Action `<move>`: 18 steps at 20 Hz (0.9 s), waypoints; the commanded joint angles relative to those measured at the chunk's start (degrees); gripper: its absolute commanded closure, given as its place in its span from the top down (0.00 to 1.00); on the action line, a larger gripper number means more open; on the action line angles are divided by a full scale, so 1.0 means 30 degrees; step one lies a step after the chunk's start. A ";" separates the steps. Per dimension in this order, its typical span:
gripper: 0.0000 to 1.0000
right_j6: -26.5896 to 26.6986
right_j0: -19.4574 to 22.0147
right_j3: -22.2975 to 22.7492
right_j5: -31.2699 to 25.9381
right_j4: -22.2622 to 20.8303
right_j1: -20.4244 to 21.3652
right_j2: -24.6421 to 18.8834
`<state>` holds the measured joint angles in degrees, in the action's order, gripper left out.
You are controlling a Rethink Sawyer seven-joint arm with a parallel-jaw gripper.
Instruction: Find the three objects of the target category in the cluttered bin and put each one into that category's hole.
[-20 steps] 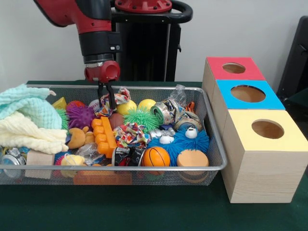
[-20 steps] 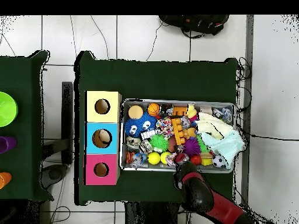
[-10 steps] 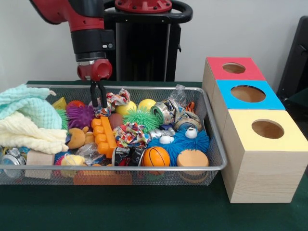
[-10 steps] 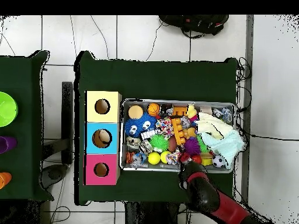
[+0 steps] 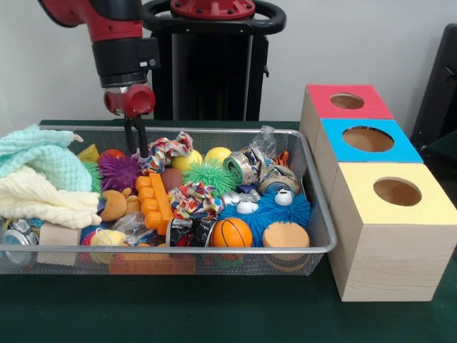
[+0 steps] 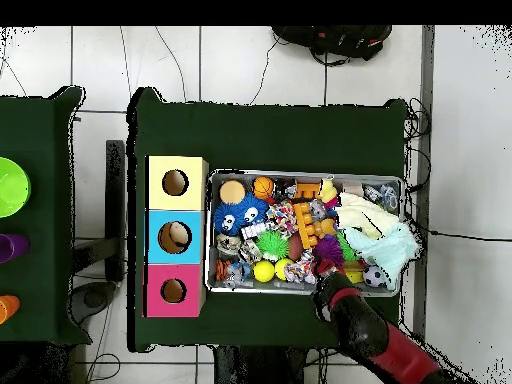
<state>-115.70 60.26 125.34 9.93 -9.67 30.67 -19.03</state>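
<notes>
your gripper (image 5: 136, 148) hangs from the red and black arm (image 5: 118, 43) at the far rim of the wire mesh bin (image 5: 314, 214), toward its left end in the front view; its two dark fingers (image 5: 131, 137) sit close together with only a thin gap, and they appear to hold nothing, though you cannot tell this for certain; the tips are just above a purple spiky ball (image 5: 118, 171), beside a knotted multicoloured rope toy (image 5: 166, 150); the bin is crowded: a yellow ball (image 5: 218, 154), a green spiky ball (image 5: 209, 176), an orange toy brick (image 5: 155, 203), a small basketball (image 5: 232, 232), a blue fuzzy toy with eyes (image 5: 275, 207), and folded cloths (image 5: 43, 179) heaped at the left end; to the right of the bin, touching end to end, stand three wooden boxes, each with a round hole on top: a red box (image 5: 348, 101) farthest, a blue box (image 5: 368, 139) in the middle, a yellow box (image 5: 396, 191) nearest; from overhead the arm covers the bin's lower edge near the cloths.
</notes>
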 commanded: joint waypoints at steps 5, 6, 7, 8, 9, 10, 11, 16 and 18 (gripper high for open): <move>1.00 -0.2505 -0.7495 -0.8033 -0.9982 0.5073 0.0444 0.8064; 1.00 -0.2533 -0.7582 -0.8258 -1.0057 0.5005 0.0321 0.8100; 1.00 -0.2608 -0.7667 -0.8479 -1.0173 0.4966 0.0223 0.8112; 1.00 -0.2702 -0.7840 -0.8745 -1.0279 0.4971 0.0090 0.8233; 1.00 -0.2757 -0.7951 -0.8930 -1.0359 0.4954 0.0029 0.8238; 1.00 -0.2866 -0.8088 -0.9197 -1.0474 0.4963 -0.0108 0.8300; 1.00 -0.2867 -0.8139 -0.9368 -1.0462 0.4948 -0.0227 0.8275; 1.00 -0.2676 -0.8052 -0.9678 -1.0289 0.4851 -0.0444 0.7884; 1.00 -0.2520 -0.7700 -0.9309 -1.0076 0.4862 -0.0204 0.7500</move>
<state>-115.70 35.50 103.96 -17.67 2.16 31.78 2.65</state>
